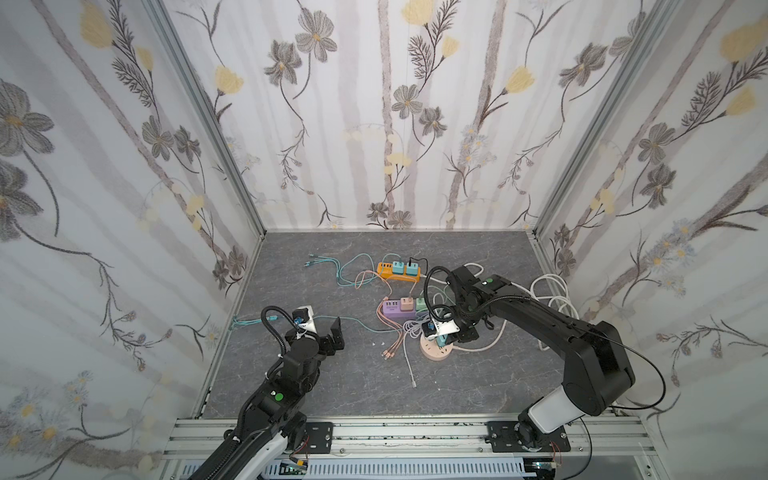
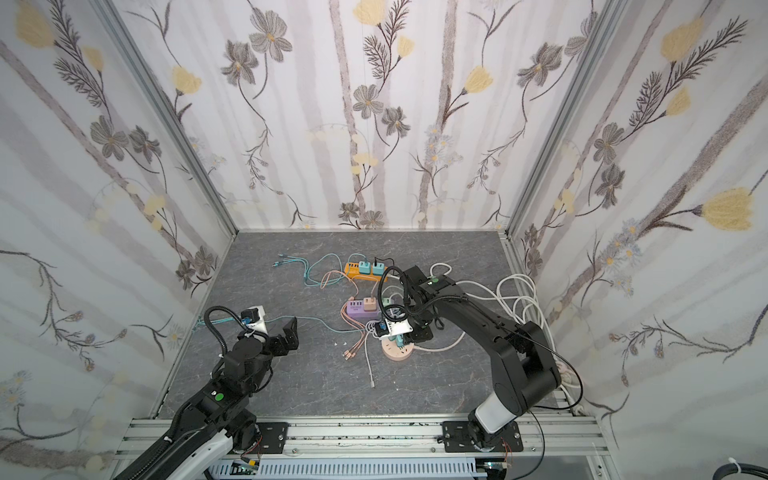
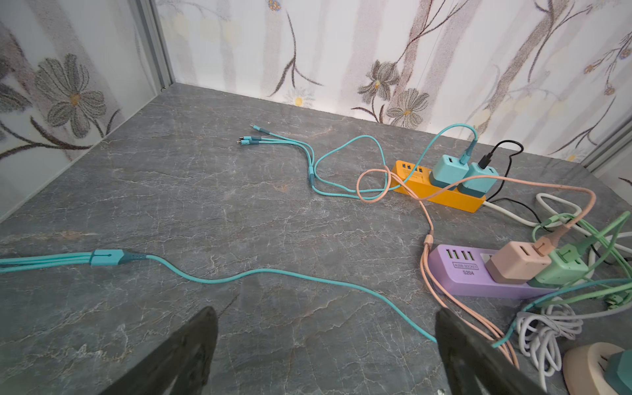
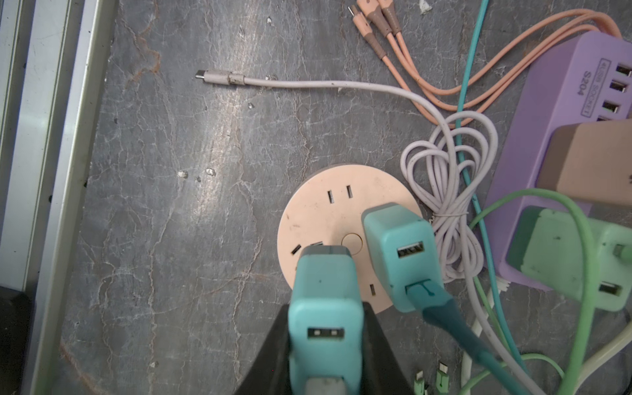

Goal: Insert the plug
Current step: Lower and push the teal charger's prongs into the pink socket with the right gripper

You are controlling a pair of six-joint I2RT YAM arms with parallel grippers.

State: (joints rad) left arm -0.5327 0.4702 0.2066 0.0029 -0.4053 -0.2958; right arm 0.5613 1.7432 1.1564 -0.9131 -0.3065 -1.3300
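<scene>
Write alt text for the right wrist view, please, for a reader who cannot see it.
The right gripper, black jaws clamped, holds a teal boxy plastic charger plug over a round peach plastic socket hub on a grey marbled tabletop. A second teal charger sits plugged into the hub, beside a purple power strip.

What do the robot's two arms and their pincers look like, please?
Both the left arm and right arm are black and jointed, each with a green dot, a white shell near its base and a corrugated black cable. The left pincer and right pincer have black tapered fingers.
</scene>
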